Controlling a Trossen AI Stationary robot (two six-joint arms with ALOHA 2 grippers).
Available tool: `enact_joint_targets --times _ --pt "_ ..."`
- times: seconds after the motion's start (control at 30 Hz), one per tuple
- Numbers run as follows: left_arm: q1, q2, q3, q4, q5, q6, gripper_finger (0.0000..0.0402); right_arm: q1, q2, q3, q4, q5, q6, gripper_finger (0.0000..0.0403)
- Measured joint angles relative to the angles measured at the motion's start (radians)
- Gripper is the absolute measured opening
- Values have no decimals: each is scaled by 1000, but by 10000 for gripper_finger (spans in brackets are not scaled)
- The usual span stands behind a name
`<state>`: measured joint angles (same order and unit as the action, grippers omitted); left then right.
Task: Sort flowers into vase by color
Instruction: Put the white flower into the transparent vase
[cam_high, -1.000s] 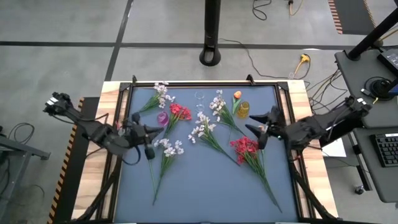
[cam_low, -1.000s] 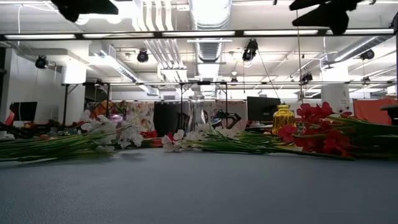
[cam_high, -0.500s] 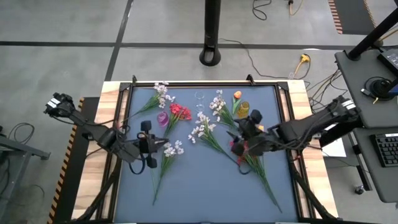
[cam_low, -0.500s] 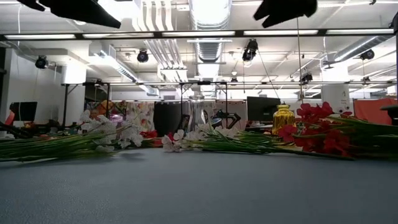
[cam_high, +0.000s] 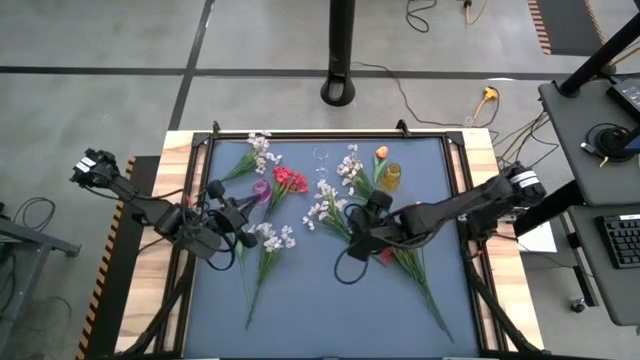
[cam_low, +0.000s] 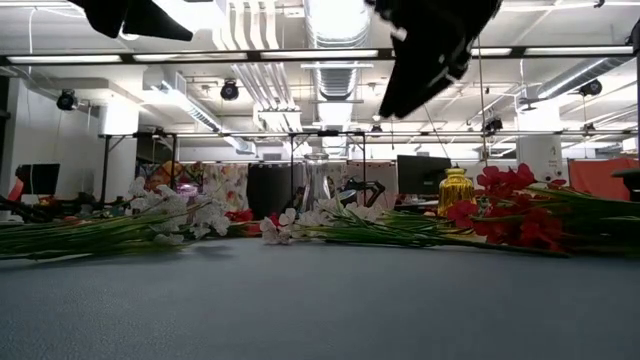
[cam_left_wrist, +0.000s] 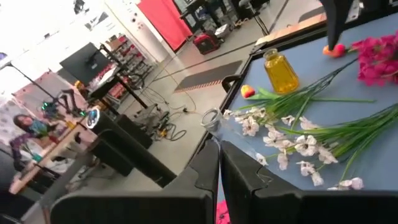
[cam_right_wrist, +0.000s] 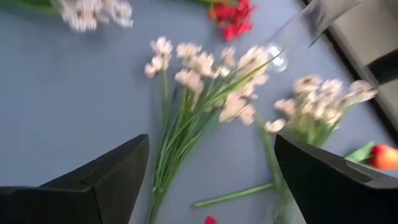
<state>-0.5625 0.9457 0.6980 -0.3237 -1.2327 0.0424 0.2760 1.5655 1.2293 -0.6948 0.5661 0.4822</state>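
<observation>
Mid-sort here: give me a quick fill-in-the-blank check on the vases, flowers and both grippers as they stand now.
1. The right gripper hovers with its jaws ____.
2. The left gripper has its jaws ____.
3. The orange tulip-like bud lies beside the ____ glass vase.
4. The red blossom spray lies next to the small ____ vase.

Missing words: open; shut; yellow; purple

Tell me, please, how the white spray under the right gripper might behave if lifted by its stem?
The white spray would probably droop, since its thin stem carries several blossoms at one end. It looks light. Its stem lies close beside other stems, so it may drag a neighbour along.
</observation>
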Motion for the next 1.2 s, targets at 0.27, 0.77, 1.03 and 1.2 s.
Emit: enact_joint_targets --times 0.27,0.77,1.03,1.2 --pt "2 10 0 0 0 45 0 -9 125 2 71 -62 -11 340" --pt "2 9 2 1 0 54 0 -68 142 -157 394 -154 -148 338" --pt "3 9 2 1 1 53 0 -94 152 -234 471 -176 -115 328" --pt "3 9 2 1 1 46 0 -100 152 -236 475 -174 -115 322"
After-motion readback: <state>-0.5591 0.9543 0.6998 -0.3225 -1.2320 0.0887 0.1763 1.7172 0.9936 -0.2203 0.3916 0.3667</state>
